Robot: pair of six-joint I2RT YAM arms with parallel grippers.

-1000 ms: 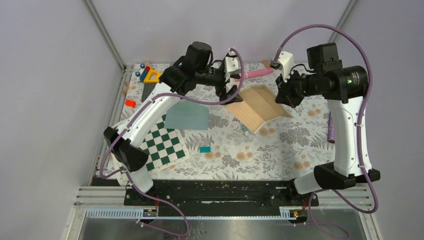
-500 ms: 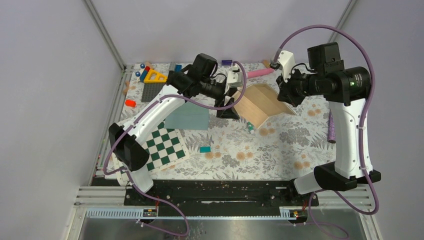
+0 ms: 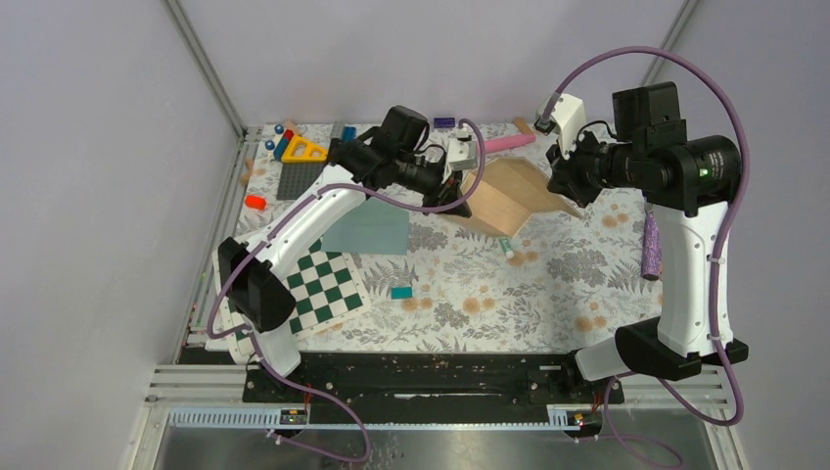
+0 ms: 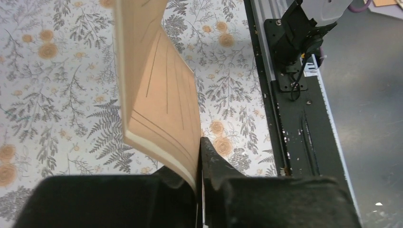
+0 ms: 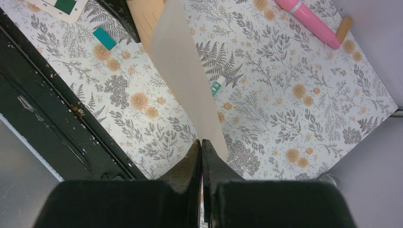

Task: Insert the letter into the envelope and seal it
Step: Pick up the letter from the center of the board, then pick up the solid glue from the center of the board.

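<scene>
L gripper [image 4: 199, 159] & R gripper [image 5: 201, 148] each pinch an edge of the folded letter [image 3: 509, 191], lifted btw them; envelope [image 3: 367, 227] lies flat nearby.

Bare floral worktop [image 3: 548, 294] lay open near the arms' bases; toy blocks [image 3: 294, 149] and a pink pen [image 3: 509, 143] lined the far edge.
The letter [image 3: 509, 191], pinched aloft between left end effector [image 3: 458, 201] and right end effector [image 3: 566, 191], spanned the middle. The envelope [image 3: 367, 227], checkerboard [image 3: 323, 289] and teal block [image 3: 400, 292] filled the left side; a purple rod [image 3: 650, 250] lay at the right edge.
</scene>
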